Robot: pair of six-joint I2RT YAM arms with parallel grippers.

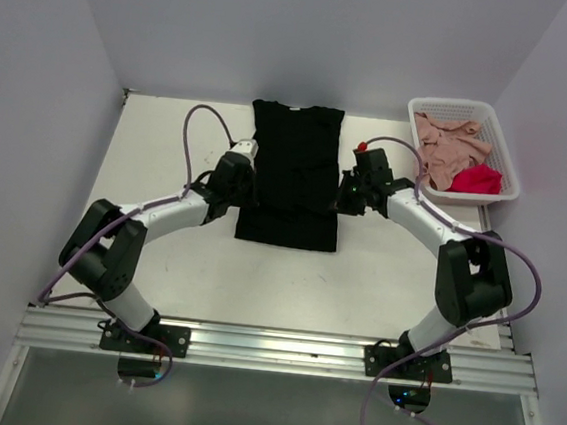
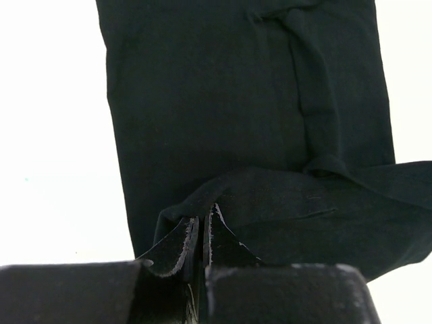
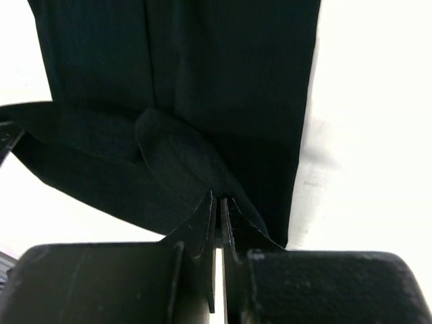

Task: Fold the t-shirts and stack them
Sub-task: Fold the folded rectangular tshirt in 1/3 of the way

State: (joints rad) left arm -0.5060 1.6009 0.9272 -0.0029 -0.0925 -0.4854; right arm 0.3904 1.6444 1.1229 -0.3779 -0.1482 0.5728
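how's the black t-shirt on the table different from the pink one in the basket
The black t-shirt lies spread out on the table; the pink t-shirt sits crumpled in the basket. The left claw and right claw pinch the black t-shirt's edges; no claw touches the pink t-shirt. Both are plain cloth.

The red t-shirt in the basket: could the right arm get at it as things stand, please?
Probably not yet: the right gripper is shut on the black t-shirt. Once it lets go, the way looks free, since the red t-shirt lies uncovered in the open white basket.
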